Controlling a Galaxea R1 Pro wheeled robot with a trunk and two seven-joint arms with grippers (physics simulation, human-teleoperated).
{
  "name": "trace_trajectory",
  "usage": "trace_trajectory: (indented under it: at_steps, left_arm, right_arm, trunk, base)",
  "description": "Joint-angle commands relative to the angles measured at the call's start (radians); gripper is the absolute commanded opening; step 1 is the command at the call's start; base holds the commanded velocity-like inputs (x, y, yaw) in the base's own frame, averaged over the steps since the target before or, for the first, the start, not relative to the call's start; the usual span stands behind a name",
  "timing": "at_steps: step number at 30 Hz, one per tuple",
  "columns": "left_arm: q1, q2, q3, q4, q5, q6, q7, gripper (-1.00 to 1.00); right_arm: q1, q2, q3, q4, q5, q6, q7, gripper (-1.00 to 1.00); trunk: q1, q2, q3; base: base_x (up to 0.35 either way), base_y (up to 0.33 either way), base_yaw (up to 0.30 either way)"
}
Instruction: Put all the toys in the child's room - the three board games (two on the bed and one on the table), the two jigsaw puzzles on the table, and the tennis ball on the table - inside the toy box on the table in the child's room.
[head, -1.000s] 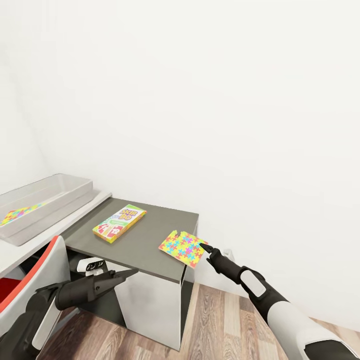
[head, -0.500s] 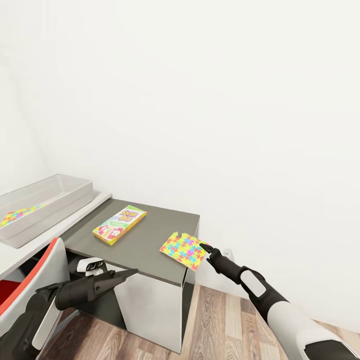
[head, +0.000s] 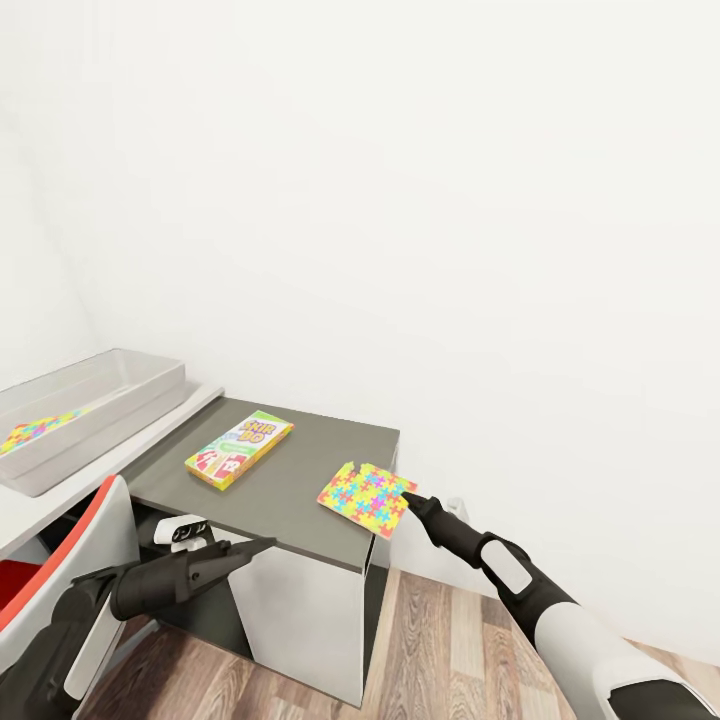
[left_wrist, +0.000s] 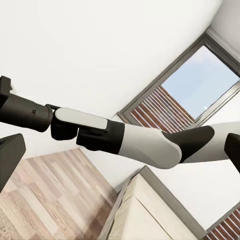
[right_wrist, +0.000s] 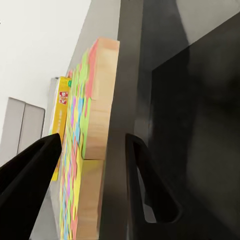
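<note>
A jigsaw puzzle (head: 365, 497) lies on the dark grey side unit of the table (head: 290, 490), its right corner hanging over the edge. My right gripper (head: 409, 498) is open at that corner. In the right wrist view its fingers (right_wrist: 30, 185) straddle the puzzle's (right_wrist: 95, 130) thick edge, one on each side. A yellow-green and red board game (head: 240, 448) rests further left on the unit, also seen behind the puzzle (right_wrist: 62, 110). The grey toy box (head: 110, 395) stands on the pale desk top with another jigsaw puzzle (head: 35, 431) inside. My left gripper (head: 262, 546) hovers open below the unit's front edge.
A red and white chair (head: 70, 560) stands close under my left arm. A white wall rises right behind the table. Wooden floor (head: 450, 650) lies to the right of the unit. The left wrist view looks past my right forearm (left_wrist: 115, 135) to a window (left_wrist: 195, 95).
My right gripper has stayed at the puzzle's overhanging corner. The view shifted a little early on. The left arm and the board game have stayed put.
</note>
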Motion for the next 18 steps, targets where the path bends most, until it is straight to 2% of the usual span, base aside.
trace_trajectory:
  at_steps: [1,18]
  left_arm:
    - [0.0,0.0,0.0,0.0,0.0,0.011,-0.003,1.0]
    - [-0.001,0.0,0.0,0.0,0.0,0.011,-0.003,1.0]
  right_arm:
    - [-0.001,-0.001,0.005,0.0,-0.008,0.004,0.0,-1.0]
    - [0.0,-0.001,0.005,0.0,-0.008,0.004,0.001,-1.0]
  trunk:
    - [0.0,0.0,-0.001]
    - [0.0,0.0,-0.001]
  base:
    - [0.0,0.0,0.0]
    - [0.0,0.0,0.0]
